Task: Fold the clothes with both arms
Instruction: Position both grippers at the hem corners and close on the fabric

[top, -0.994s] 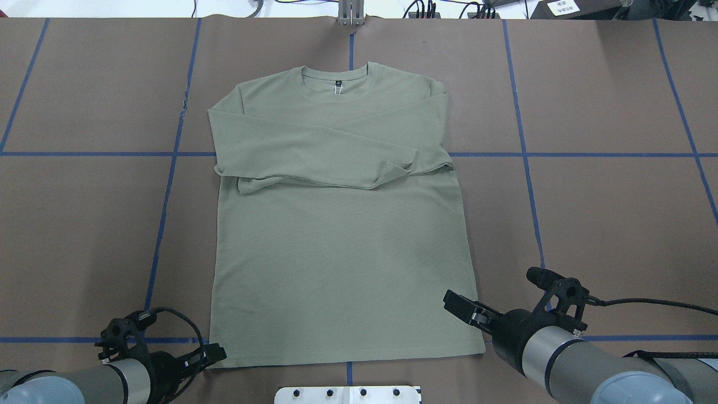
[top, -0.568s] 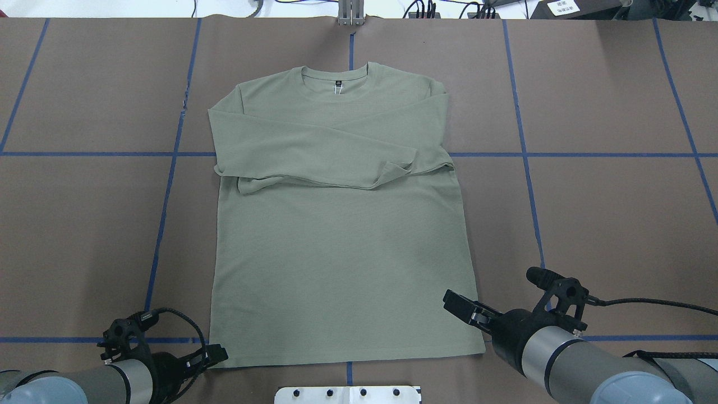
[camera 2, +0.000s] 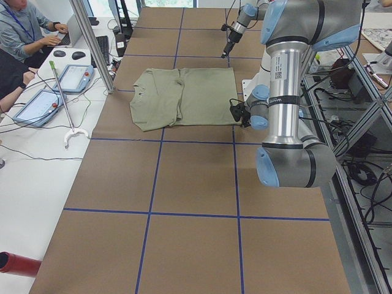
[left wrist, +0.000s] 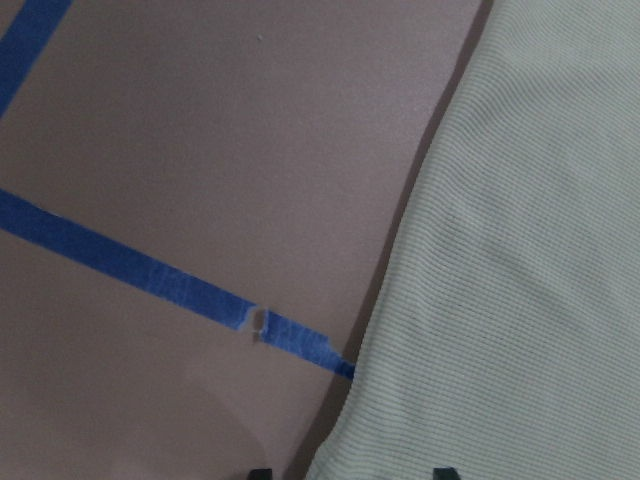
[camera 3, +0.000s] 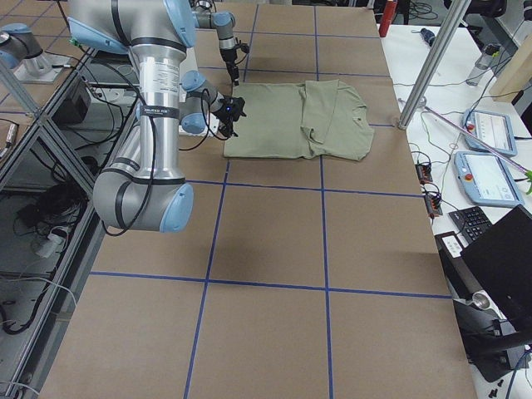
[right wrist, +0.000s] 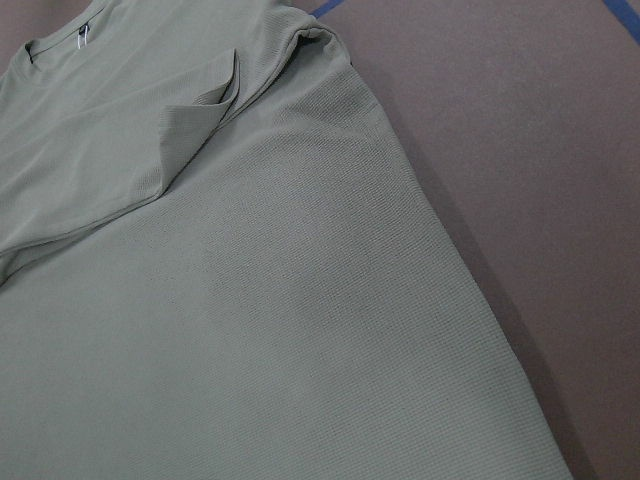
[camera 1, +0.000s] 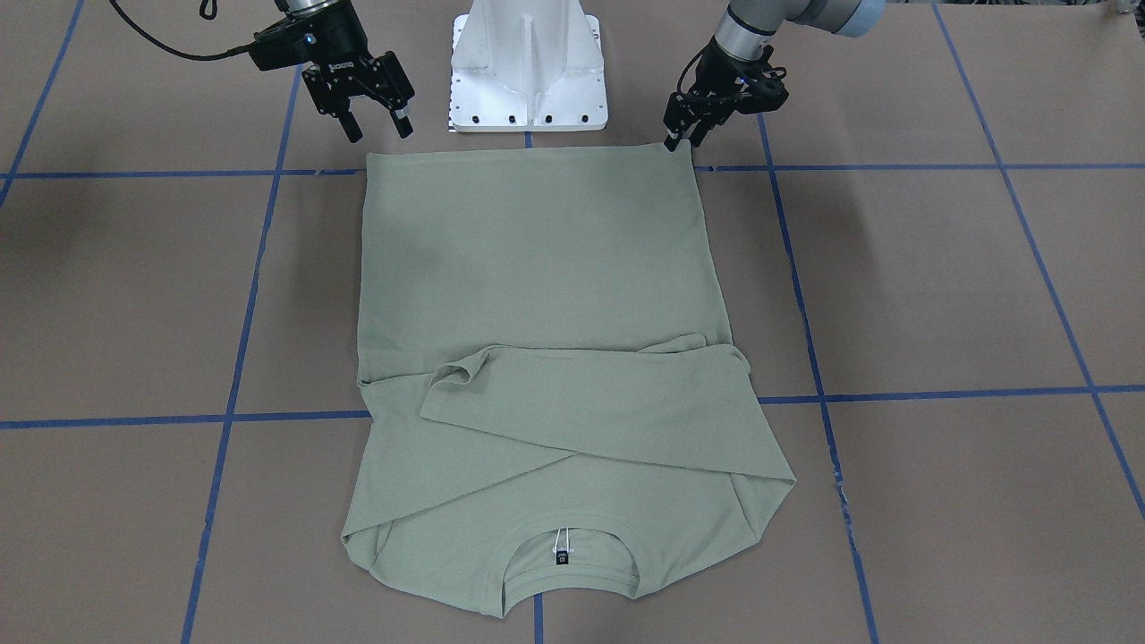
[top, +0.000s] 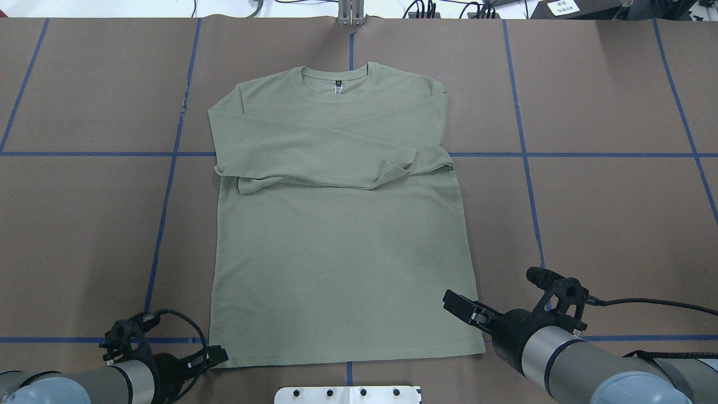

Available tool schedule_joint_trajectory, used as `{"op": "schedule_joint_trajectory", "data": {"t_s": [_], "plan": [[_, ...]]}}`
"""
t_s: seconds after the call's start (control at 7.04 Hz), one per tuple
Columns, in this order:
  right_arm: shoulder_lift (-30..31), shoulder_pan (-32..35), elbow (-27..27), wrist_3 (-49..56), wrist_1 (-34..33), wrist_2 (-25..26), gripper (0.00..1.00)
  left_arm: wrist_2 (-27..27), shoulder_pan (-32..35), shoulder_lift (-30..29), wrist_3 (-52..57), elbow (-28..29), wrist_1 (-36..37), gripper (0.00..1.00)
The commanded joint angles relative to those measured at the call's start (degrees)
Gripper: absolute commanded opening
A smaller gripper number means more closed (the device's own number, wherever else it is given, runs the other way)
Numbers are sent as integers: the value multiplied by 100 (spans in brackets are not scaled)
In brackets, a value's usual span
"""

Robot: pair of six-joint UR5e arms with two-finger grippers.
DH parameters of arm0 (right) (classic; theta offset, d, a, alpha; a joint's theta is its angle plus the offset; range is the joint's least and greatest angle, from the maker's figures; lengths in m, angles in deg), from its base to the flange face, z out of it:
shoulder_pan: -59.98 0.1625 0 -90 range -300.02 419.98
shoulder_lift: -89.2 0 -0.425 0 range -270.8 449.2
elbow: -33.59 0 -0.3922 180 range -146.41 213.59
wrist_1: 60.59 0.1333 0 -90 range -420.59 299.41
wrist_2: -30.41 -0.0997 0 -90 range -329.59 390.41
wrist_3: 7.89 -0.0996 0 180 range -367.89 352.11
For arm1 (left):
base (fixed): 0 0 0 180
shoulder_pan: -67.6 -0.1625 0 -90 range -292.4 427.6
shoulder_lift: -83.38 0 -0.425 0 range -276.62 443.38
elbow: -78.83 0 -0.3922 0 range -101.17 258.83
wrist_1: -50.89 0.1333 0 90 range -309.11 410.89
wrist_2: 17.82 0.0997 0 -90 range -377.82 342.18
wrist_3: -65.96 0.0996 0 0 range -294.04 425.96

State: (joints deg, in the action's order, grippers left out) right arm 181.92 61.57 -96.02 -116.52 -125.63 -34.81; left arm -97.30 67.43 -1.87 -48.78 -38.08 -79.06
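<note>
My left claw (camera 1: pixel 682 140) is spread astride one hem corner of the sage-green shirt (camera 1: pixel 537 268), and my right claw (camera 1: pixel 377 127) hangs released near the other. It's limp, light knit lying flat on the desk (camera 1: pixel 939 286), so I'd pinch both hem corners.

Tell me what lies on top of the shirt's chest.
Both long sleeves lie folded across the shirt, one overlapping the other. The chest fabric beneath them is covered and cannot be seen.
</note>
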Motion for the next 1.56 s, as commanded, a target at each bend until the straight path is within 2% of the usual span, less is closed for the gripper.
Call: {"op": "schedule_joint_trajectory", "data": {"t_s": [0.0, 0.28, 0.43, 0.71, 0.99, 1.14, 1.42], "plan": [[0, 0, 7, 0, 0, 0, 99, 2, -1, -61, -13, 28, -4, 28], [0, -9, 7, 0, 0, 0, 99, 2, -1, -79, -13, 72, -4, 4], [0, -9, 15, 0, 0, 0, 99, 2, 8, -79, -13, 55, -4, 0], [-9, -79, 33, -139, -17, 78, 95, 2, 78, -36, -13, -216, -4, 0], [9, -228, 269, -1269, -314, 88, 85, -7, 87, -70, -5, -524, -4, 0], [-26, -307, 296, -1570, -734, 175, 85, -15, 87, -79, -5, -612, -4, 0], [-79, -553, 586, -1723, -835, 535, 85, -15, 87, -70, -5, -701, -4, 0]]}}
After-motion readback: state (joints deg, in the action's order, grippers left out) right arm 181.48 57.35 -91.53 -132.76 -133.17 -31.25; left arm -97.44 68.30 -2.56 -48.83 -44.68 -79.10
